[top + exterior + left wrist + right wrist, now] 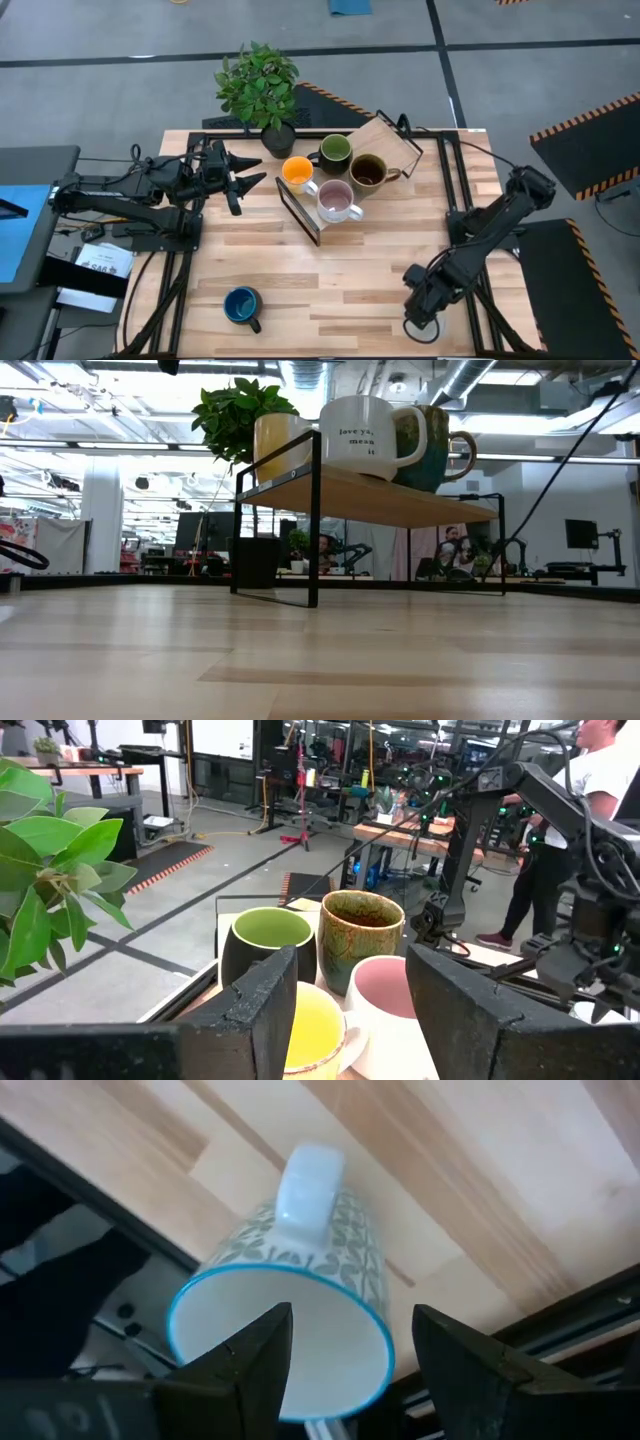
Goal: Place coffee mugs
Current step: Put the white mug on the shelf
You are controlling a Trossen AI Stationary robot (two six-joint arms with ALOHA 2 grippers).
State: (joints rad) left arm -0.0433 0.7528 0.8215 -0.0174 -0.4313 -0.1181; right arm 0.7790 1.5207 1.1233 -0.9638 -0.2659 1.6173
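Four mugs stand on a small wooden rack (385,135) mid-table: orange (298,172), dark green (335,150), brown-olive (368,172) and pale pink (338,200). A dark blue mug (242,305) stands on the table near its front left. My left gripper (250,172) is open and empty, level, just left of the orange mug (310,1030). My right gripper (425,318) is open, pointing down over a white leaf-patterned mug (290,1310) at the table's near right edge. One finger (250,1360) is over its opening and one finger (470,1365) is outside its wall. I cannot tell whether they touch it.
A dark pot with a green plant (260,90) stands at the far edge, just behind my left gripper. Black frame rails (455,190) run along the table's sides. Bare wood lies between the rack and the blue mug. A person (590,770) stands beyond the table.
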